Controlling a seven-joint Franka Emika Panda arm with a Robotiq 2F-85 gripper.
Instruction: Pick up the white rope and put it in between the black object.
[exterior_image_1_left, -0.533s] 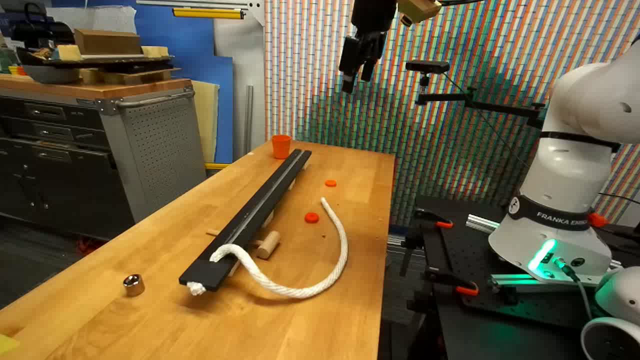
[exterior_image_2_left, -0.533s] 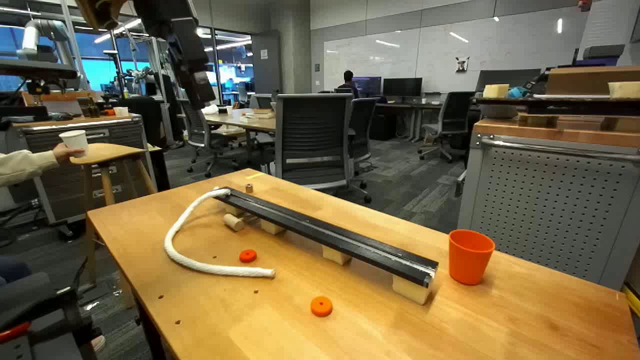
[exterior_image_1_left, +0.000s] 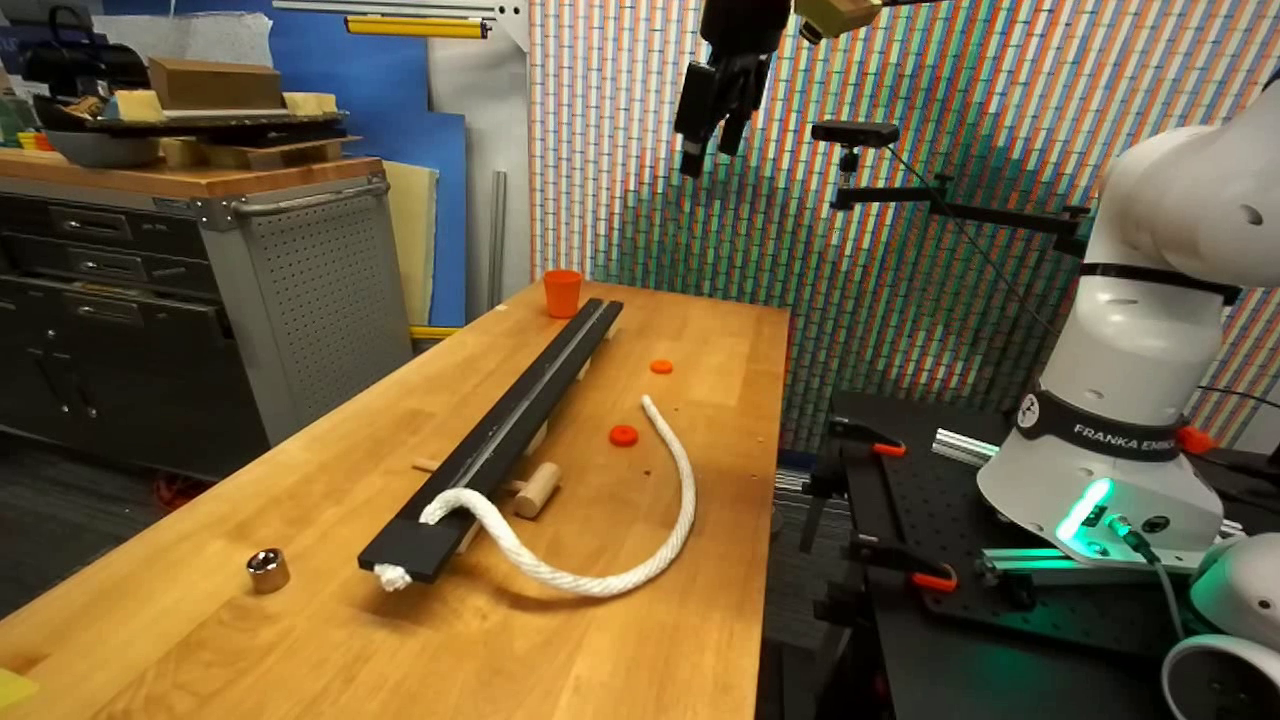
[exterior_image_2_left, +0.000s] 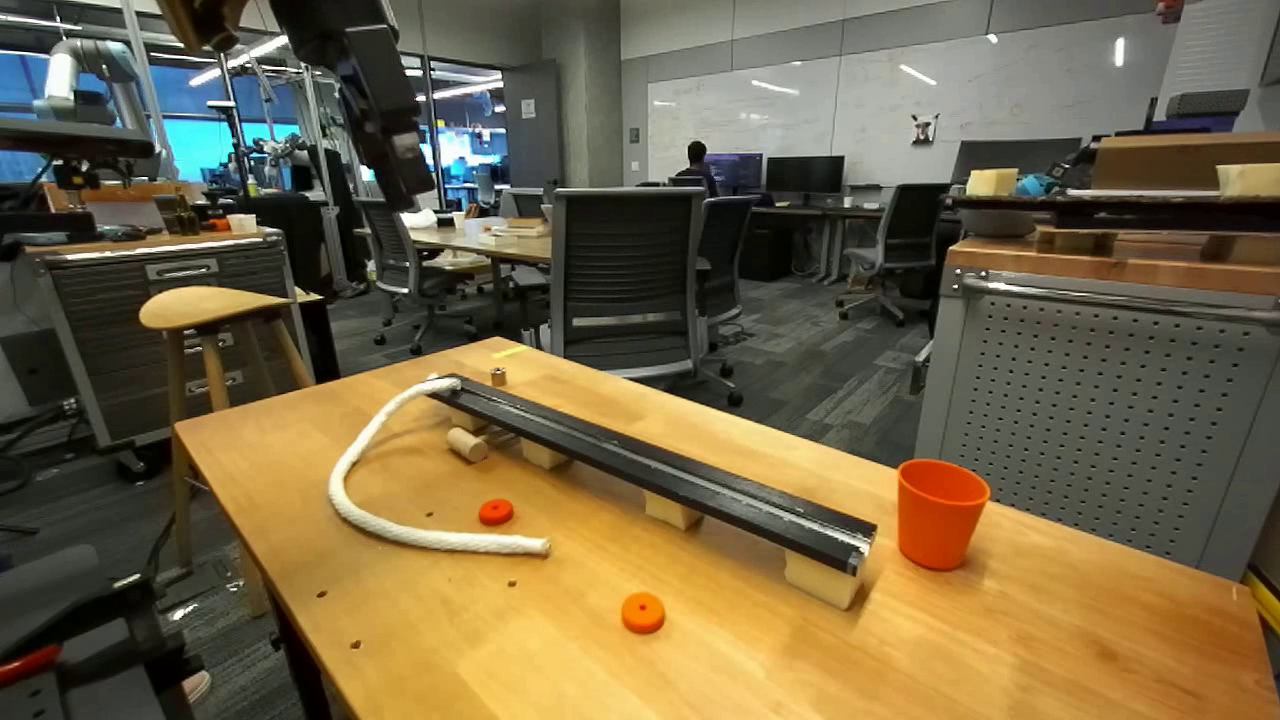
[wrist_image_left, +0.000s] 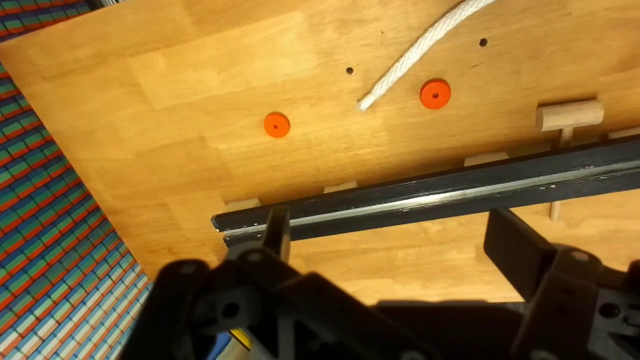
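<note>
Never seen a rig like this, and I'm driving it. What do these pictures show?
The machine is a white robot arm; its black tool is open and holds nothing. Two exterior views watch from outside; the wrist view looks down past the tool. On the wooden table, the white rope lies in a curve, one end apparently tucked into the end of the black rail, which rests on pale blocks. A wooden mallet lies partly under the rail. Nearby are two orange discs, a small metal piece and an orange cup.
</note>
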